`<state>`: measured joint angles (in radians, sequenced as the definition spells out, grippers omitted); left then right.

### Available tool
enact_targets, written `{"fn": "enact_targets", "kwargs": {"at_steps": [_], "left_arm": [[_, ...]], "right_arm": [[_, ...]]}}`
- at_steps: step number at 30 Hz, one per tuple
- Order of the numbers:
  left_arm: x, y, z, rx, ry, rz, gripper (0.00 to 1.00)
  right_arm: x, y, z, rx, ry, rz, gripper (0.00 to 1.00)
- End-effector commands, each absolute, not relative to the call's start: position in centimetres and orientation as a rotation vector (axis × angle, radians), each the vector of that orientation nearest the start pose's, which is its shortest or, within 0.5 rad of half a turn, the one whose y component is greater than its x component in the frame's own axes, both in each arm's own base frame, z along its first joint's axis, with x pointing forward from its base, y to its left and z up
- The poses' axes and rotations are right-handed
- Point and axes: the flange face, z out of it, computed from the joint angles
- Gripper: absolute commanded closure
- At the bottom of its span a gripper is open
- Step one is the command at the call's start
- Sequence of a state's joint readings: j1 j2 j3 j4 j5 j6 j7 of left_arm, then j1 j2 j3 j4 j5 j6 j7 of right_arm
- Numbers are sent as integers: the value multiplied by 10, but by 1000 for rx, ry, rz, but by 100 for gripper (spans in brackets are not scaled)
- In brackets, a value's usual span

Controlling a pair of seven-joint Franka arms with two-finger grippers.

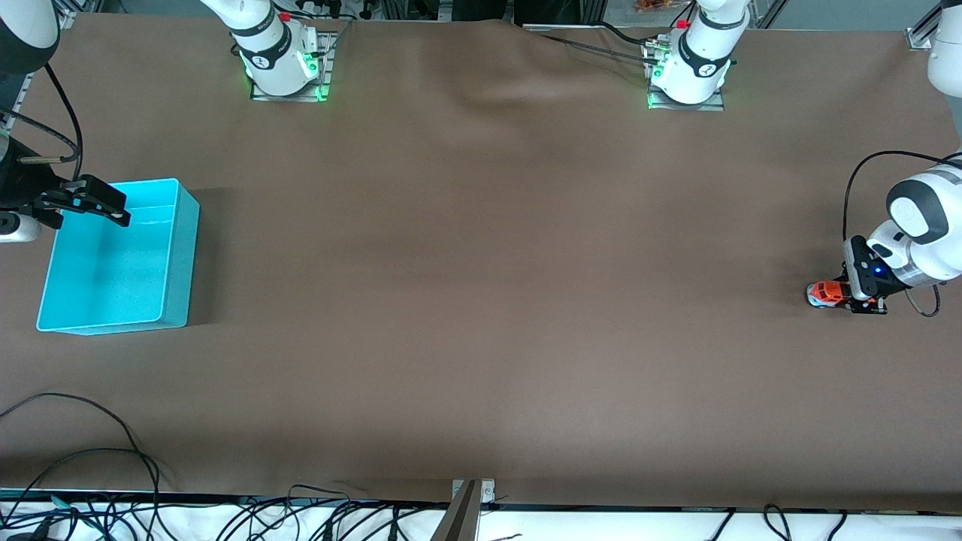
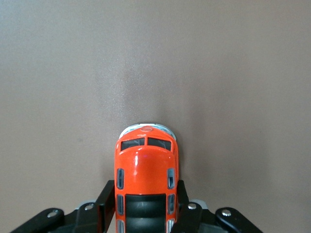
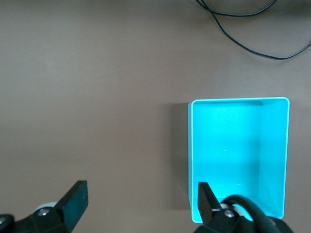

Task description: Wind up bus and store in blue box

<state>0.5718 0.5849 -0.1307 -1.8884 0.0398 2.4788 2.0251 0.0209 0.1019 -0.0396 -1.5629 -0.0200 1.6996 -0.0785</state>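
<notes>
- While the left gripper (image 2: pixel 145 213) pinches the bus (image 2: pixel 146 179) by its flanks, the toy sits low at the left arm's end of the surface (image 1: pixel 481 300), its wheels seemingly on or just above the cloth; I cannot tell which.
- The fingers (image 2: pixel 104 201) clamp the rear half of the body, one on each side, so the nose points away from the wrist and stays free.
- To wind it well, I judge the wheels should be pressed lightly onto the surface and the bus drawn straight back along its own length, without twisting, so that the spring loads evenly.
- The grip should stay square; a tilt could make the smooth orange shell slip from between the pads.
- The box (image 1: pixel 113 259) lies well apart, at the right arm's end, with nothing visible inside it.
- The right gripper (image 1: pixel 94 203) hangs over the box's far rim with its fingers (image 3: pixel 73 200) spread wide and holding nothing; that arm waits.
- Once wound, the bus is best kept lifted so the wheels cannot spend their charge on the way across.
</notes>
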Motion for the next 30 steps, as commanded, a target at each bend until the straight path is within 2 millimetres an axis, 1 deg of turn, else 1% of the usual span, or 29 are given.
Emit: {"fn": "enact_targets", "kwargs": {"at_steps": [1, 12, 19, 22, 23, 24, 25, 26, 27, 28, 29, 30], "left_arm": [[560, 287, 146, -2259, 2260, -58, 76], [558, 290, 145, -2313, 2207, -54, 76], [558, 291, 146, -2315, 2202, -53, 76], [559, 290, 146, -2311, 2207, -52, 75], [558, 291, 146, -2311, 2206, -51, 70], [559, 290, 146, -2304, 2212, -50, 61], [558, 291, 146, -2306, 2211, -50, 41], [558, 291, 146, -2301, 2215, -48, 24], [559, 290, 146, -2292, 2224, -47, 22], [559, 290, 148, -2288, 2223, -47, 16], [560, 290, 150, -2285, 2222, -49, 1], [560, 290, 152, -2283, 2220, -49, 0]], "right_arm": [[600, -10, 586, -3160, -85, -67, 0], [600, -10, 587, -3160, -85, -69, 0], [600, -10, 586, -3160, -85, -67, 0], [600, -10, 586, -3160, -83, -67, 0], [600, -10, 586, -3160, -83, -67, 0], [600, -10, 586, -3160, -83, -67, 0], [600, -11, 586, -3160, -83, -67, 0], [600, -10, 586, -3160, -83, -67, 0], [600, -11, 586, -3160, -83, -67, 0], [600, -10, 587, -3160, -83, -69, 0], [600, -10, 586, -3160, -83, -67, 0], [600, -10, 587, -3160, -83, -69, 0]]}}
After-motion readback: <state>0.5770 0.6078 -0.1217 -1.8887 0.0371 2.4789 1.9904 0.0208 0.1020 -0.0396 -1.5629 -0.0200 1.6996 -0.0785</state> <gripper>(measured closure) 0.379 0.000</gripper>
